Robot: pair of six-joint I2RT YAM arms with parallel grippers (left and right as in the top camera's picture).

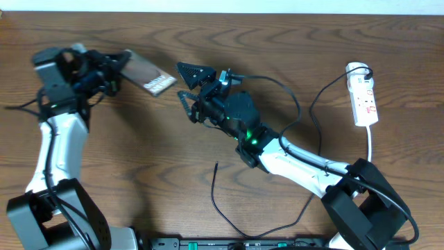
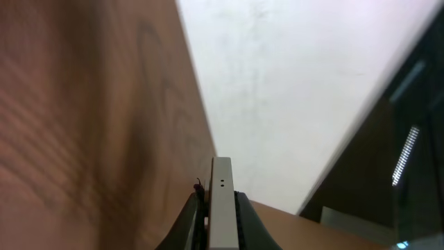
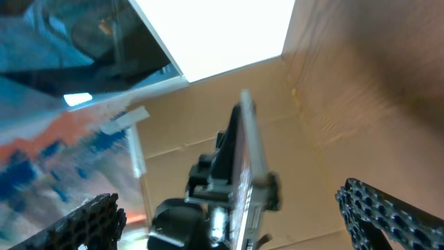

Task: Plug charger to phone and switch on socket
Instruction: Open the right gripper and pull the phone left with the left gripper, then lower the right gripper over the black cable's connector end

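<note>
Both wrist views show the phone (image 1: pixel 147 76) only edge-on (its face reads from overhead alone), clamped in the left tool (image 1: pixel 119 69) over the tabletop (image 1: pixel 139 153). The right tool (image 1: pixel 189 87) gapes empty beside it. The charger (image 1: pixel 214 194) lies loose, looped below; the socket (image 1: pixel 363 94) sits far right.

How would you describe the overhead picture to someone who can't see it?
The left claw grips the phone while the right claw stands open and empty beside it. The black charger cable lies loose on the wooden table; the white socket sits far right.
</note>
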